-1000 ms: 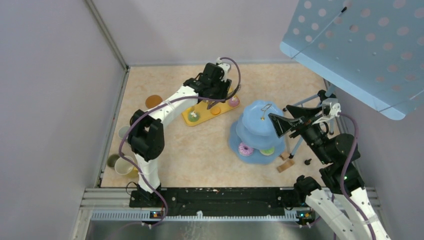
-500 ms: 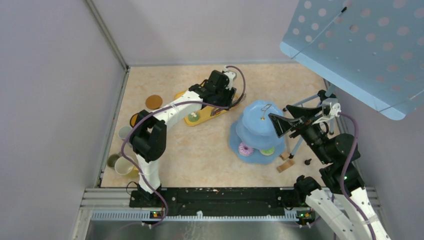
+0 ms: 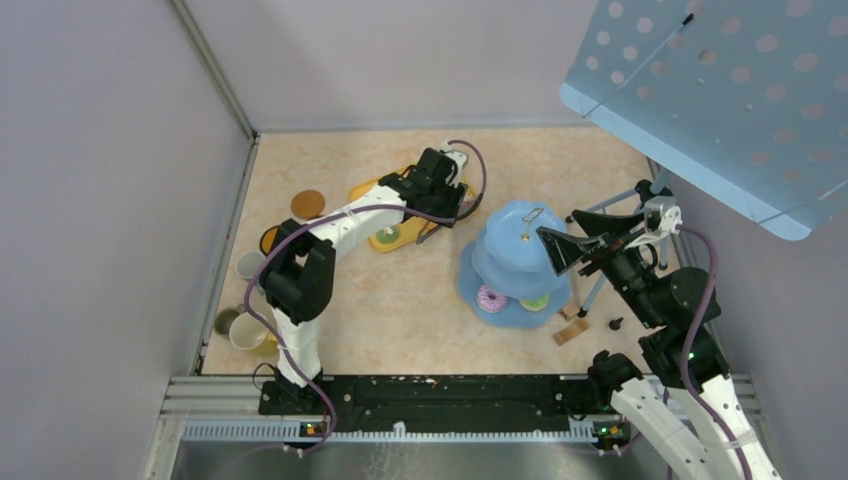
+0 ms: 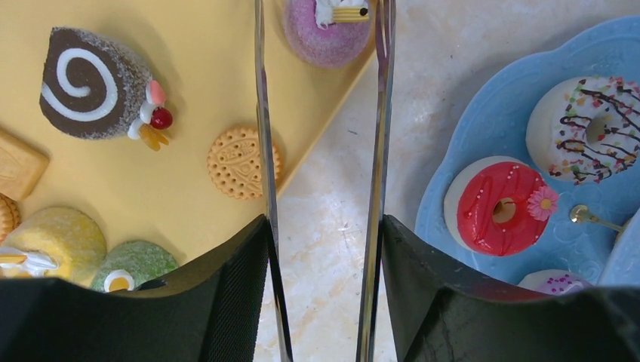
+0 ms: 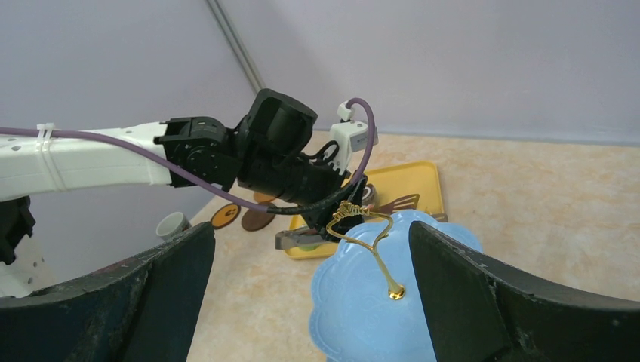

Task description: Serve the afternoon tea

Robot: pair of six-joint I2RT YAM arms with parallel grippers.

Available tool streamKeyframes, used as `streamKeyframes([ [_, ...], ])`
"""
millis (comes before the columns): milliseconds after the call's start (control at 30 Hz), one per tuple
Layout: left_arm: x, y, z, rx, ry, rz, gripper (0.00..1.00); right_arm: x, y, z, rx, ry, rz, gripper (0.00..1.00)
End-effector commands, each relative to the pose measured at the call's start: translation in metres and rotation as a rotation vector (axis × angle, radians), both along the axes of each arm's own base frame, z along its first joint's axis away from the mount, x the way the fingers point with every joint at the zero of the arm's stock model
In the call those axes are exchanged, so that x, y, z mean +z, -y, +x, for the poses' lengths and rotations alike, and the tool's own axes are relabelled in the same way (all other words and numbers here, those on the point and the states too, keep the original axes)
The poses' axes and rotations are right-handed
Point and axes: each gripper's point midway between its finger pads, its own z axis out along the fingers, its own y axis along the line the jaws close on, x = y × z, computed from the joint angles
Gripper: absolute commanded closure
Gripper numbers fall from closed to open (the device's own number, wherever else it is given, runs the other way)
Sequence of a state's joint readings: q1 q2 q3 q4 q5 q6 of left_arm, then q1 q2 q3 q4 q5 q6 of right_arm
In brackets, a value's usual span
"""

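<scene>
Grips tongs (image 4: 381,113) in left jaws; holds right jaws wide, empty. Shows two donuts (image 4: 500,205) on stand (image 4: 483,121), perhaps a third (image 4: 555,283), half hidden; cupcake (image 4: 324,34) at tray (image 4: 189,75) edge, cut off.

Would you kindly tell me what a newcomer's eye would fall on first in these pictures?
The pale-blue three-tier stand stands right of centre in the top view, with a red-glazed donut and a white chocolate-drizzled donut on one of its tiers. Just left of it, the left pincer grips long metal tongs over the edge of a yellow tray of sweets, among them a chocolate swirl roll.
</scene>
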State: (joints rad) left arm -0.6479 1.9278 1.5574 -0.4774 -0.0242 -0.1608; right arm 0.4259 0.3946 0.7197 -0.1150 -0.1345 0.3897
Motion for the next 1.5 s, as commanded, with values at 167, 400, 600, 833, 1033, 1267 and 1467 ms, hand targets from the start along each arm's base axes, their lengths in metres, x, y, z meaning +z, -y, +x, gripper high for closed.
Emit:
streamKeyframes([
  [167,-0.009,0.001,0.006,0.018,0.005,0.002,0.41,0.022,0.001,-0.006,0.010,0.061,0.037,0.02],
  [400,-0.002,-0.003,0.010,0.032,0.019,0.024,0.55,0.024,0.003,-0.008,0.004,0.065,0.039,0.03],
  [600,0.040,-0.014,0.014,0.066,0.101,0.021,0.62,0.025,0.004,-0.008,0.001,0.067,0.039,0.02],
  [833,0.099,-0.034,0.007,0.102,0.200,0.008,0.65,0.026,0.004,-0.009,0.004,0.071,0.042,0.03],
  [1033,0.129,-0.060,-0.040,0.023,0.224,-0.022,0.65,0.030,0.006,-0.012,0.002,0.079,0.044,0.03],
  [1267,0.179,-0.057,-0.107,-0.209,0.342,-0.222,0.65,0.036,0.008,-0.016,-0.003,0.102,0.044,0.03],
  [1467,0.170,-0.040,-0.117,-0.245,0.308,-0.234,0.66,0.038,0.010,-0.017,-0.007,0.105,0.057,0.03],
])
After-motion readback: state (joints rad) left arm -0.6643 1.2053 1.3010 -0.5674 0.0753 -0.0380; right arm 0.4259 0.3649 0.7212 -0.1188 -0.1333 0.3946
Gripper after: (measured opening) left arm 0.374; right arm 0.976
